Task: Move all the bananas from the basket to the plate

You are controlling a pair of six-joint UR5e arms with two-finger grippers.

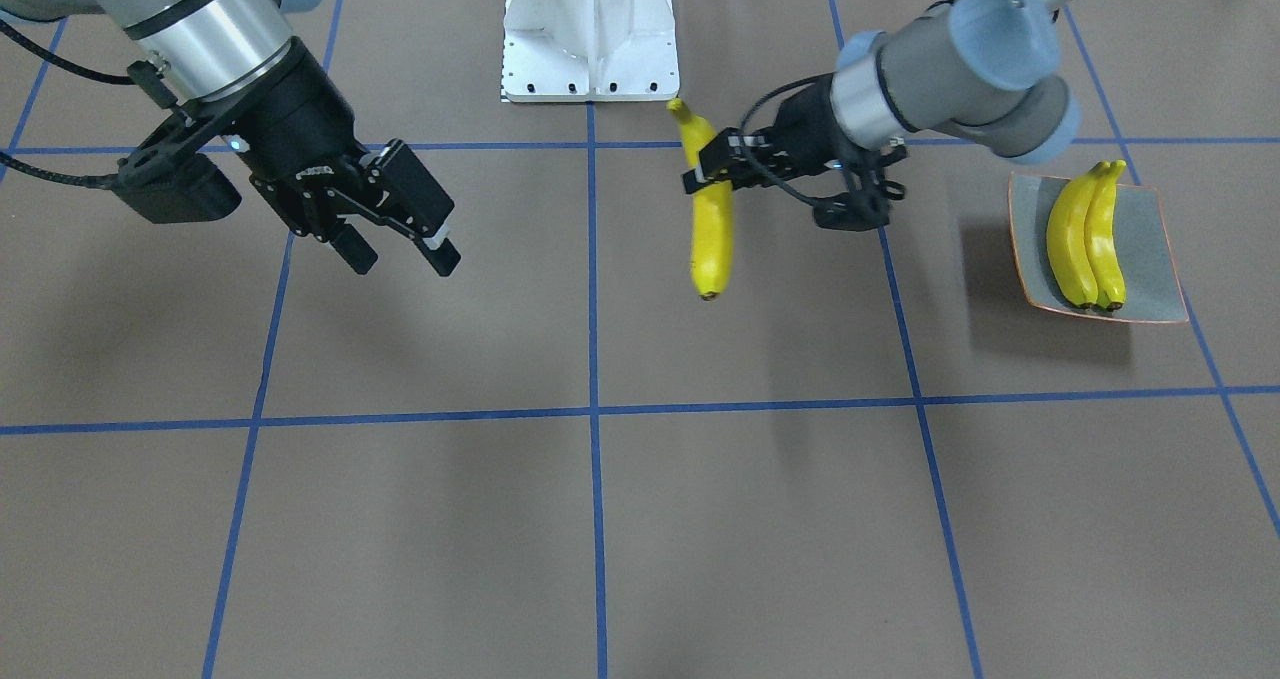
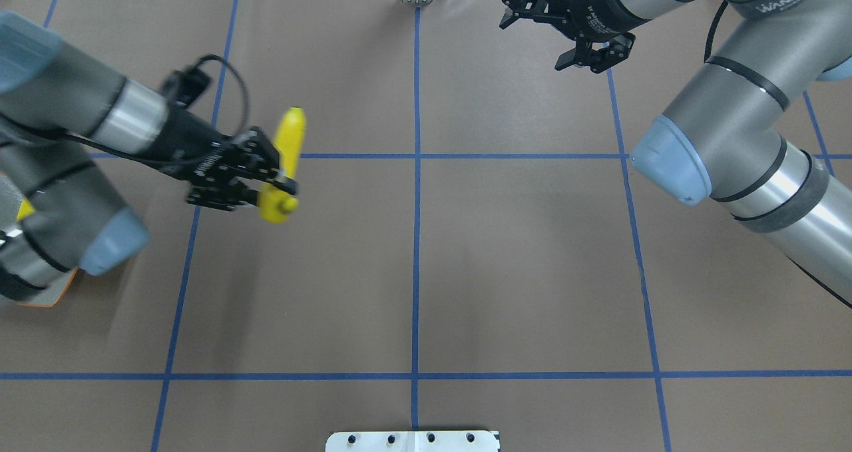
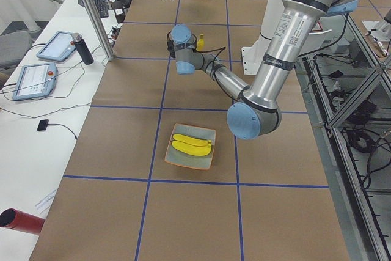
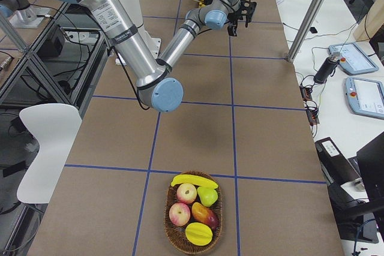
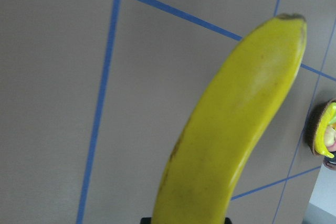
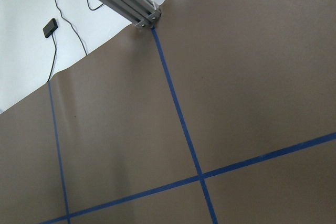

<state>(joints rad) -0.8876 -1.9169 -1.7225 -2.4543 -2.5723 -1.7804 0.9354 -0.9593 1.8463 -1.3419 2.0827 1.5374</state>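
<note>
My left gripper (image 1: 712, 177) is shut on a bright-yellow banana (image 1: 712, 244) near its stem end and holds it above the table between the base and the plate; it also shows in the overhead view (image 2: 293, 129) and fills the left wrist view (image 5: 226, 145). The square grey-green plate (image 1: 1150, 249) with an orange rim holds two bananas (image 1: 1085, 239) side by side. One more banana (image 4: 194, 180) lies on the rim of the wicker basket (image 4: 171, 232). My right gripper (image 1: 400, 257) is open and empty, high over the table.
The basket also holds apples (image 4: 180, 213), a green fruit and other fruit. The white robot base (image 1: 590, 34) stands at the table's edge. Blue tape lines cross the brown table cover. A post (image 4: 309, 13) and tablets (image 4: 366, 97) stand beyond the far edge.
</note>
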